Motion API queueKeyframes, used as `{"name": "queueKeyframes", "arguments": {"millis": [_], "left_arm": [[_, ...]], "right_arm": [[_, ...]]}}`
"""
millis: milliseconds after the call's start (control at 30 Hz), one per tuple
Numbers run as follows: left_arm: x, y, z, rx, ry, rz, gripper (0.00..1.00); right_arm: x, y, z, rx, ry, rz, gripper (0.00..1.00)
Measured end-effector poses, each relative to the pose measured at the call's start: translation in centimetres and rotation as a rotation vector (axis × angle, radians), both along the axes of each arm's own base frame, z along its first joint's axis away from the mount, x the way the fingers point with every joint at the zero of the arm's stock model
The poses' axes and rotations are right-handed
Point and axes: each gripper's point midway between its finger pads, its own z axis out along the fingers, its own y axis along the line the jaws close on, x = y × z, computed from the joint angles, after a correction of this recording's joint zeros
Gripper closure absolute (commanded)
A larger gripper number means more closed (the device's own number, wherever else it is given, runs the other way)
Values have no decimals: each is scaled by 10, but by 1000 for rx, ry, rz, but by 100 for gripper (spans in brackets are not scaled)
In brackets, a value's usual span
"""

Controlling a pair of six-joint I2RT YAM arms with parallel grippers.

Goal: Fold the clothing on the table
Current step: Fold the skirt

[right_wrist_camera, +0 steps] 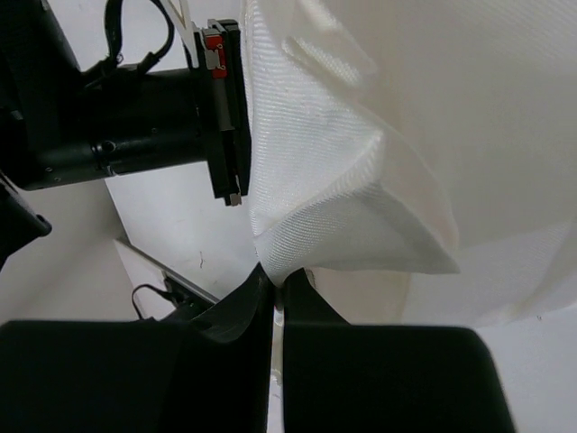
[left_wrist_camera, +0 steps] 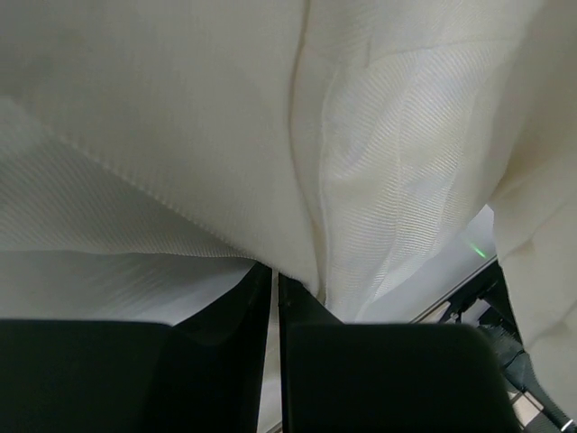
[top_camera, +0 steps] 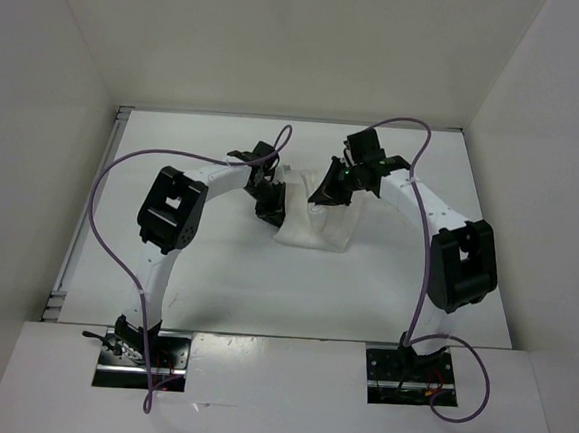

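— Where did we find the clothing?

— The clothing (top_camera: 315,227) sat near the middle of the table (top_camera: 215,271), a little toward the far side. It was bunched and partly lifted between our two arms, with its near part lying on the surface.

— And our left gripper?

— Our left gripper (left_wrist_camera: 275,293) was at the garment's left edge. Its fingers were pressed almost together, clamping a fold of the white fabric in the narrow slit between them.

— The right one?

— Our right gripper (right_wrist_camera: 276,287) pinched a pointed corner of the cloth, fingers closed on it. In its wrist view the left gripper's black body stood right against the fabric.
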Motion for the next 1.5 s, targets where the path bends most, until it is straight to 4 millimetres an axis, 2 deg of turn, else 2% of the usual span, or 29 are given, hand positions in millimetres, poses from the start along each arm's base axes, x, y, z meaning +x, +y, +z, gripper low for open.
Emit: {"name": "queueKeyframes", "arguments": {"millis": [267,300,367,433,533,633,767,900,1000,1033,1100,1167,1233,1300,1367,1400,1433,1500], "left_arm": [[1,1,0,-3,1,3,88],[1,1,0,-3,1,3,88],[1,1,0,-3,1,3,88],[1,1,0,-3,1,3,88],[1,1,0,-3,1,3,88],[1,1,0,-3,1,3,88],[3,6,0,8,-1,13,88],[13,32,7,102,-48,50,85],[33,57,39,218,-169,86,84],[40,64,56,246,-221,99,84],[55,71,108,262,-362,114,83],[59,68,153,211,-465,108,82],[52,57,196,107,-545,74,82],[42,43,218,2,-581,20,82],[34,29,217,-81,-562,-30,82],[31,23,204,-112,-530,-53,82],[26,18,185,-136,-480,-74,82],[13,13,131,-158,-340,-101,83]], "right_arm": [[0,14,-16,-3,25,22,100],[2,15,-17,2,23,22,95],[5,18,-18,9,18,20,91],[7,22,-20,17,15,20,71],[12,28,-21,37,1,22,61],[16,36,-17,61,-27,32,54],[16,41,-6,77,-60,44,54],[16,31,29,66,-153,10,61],[16,13,69,60,-260,-38,74],[16,7,79,59,-285,-55,77],[17,-12,95,53,-330,-99,80],[19,-27,95,36,-341,-139,81],[20,-41,82,5,-316,-176,81],[16,-49,64,-28,-273,-193,81],[8,-53,49,-54,-227,-196,81],[6,-54,44,-63,-214,-198,81],[5,-56,42,-73,-206,-203,81],[4,-59,41,-84,-202,-212,81]]}}
